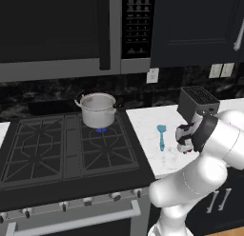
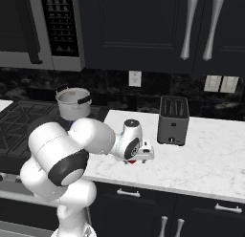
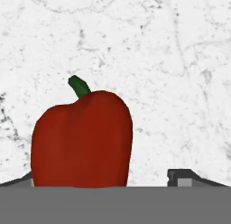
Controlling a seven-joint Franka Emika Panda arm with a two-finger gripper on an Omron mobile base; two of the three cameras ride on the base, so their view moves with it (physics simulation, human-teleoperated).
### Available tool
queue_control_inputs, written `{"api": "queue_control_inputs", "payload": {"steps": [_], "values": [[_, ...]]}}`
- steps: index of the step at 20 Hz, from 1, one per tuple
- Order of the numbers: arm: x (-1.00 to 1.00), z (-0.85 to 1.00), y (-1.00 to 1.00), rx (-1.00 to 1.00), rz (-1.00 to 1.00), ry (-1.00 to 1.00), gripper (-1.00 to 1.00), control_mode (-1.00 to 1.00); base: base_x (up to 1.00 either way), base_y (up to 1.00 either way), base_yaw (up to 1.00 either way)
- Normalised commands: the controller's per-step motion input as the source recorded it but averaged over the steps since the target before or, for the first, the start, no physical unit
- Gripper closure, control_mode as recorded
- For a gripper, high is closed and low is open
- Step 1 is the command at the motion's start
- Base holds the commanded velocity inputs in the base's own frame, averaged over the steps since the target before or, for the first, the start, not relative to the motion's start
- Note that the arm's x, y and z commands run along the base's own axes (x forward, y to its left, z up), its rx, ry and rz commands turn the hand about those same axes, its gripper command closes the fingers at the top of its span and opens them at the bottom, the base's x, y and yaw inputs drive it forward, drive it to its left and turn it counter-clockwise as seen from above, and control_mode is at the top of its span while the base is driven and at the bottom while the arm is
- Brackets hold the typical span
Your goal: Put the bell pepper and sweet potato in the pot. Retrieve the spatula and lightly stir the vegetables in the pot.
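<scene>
A red bell pepper (image 3: 83,139) with a green stem lies on the white marble counter. It sits between my gripper's (image 3: 101,179) fingers, nearer the left one. The gripper is open: the right fingertip (image 3: 180,176) stands clear of the pepper, and the left one is mostly hidden behind it. From the right base the hand (image 2: 139,157) hangs low over the counter, with a sliver of the red pepper (image 2: 130,161) under it. The steel pot (image 1: 98,109) sits on the back right burner. The teal spatula (image 1: 161,136) lies on the counter left of my hand (image 1: 185,143). The sweet potato is out of view.
A black toaster (image 2: 173,120) stands at the back of the counter, just beyond my hand. The stove (image 1: 66,149) lies to the left, with a microwave above it. Dark cabinets hang overhead. The counter's front edge is close behind the hand.
</scene>
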Motion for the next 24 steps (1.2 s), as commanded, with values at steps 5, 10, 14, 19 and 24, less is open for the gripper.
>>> {"api": "queue_control_inputs", "payload": {"steps": [5, 10, 14, 19, 24], "values": [[0.15, -0.27, 0.16, 0.0, 0.1, 0.0, 1.0, -1.0, 0.0, 0.0, 0.0], [-0.18, 0.24, 0.31, 0.01, 0.09, -0.09, 1.0, -1.0, 0.0, 0.0, 0.0], [-0.59, 0.9, 1.0, -0.24, 0.2, -0.3, 1.0, -1.0, 0.0, 0.0, 0.0], [-0.06, 0.76, 1.0, -0.22, 0.16, -0.29, 1.0, -1.0, 0.0, 0.0, 0.0], [0.0, 0.62, 1.0, -0.01, 0.1, -0.26, 1.0, -1.0, 0.0, 0.0, 0.0]]}}
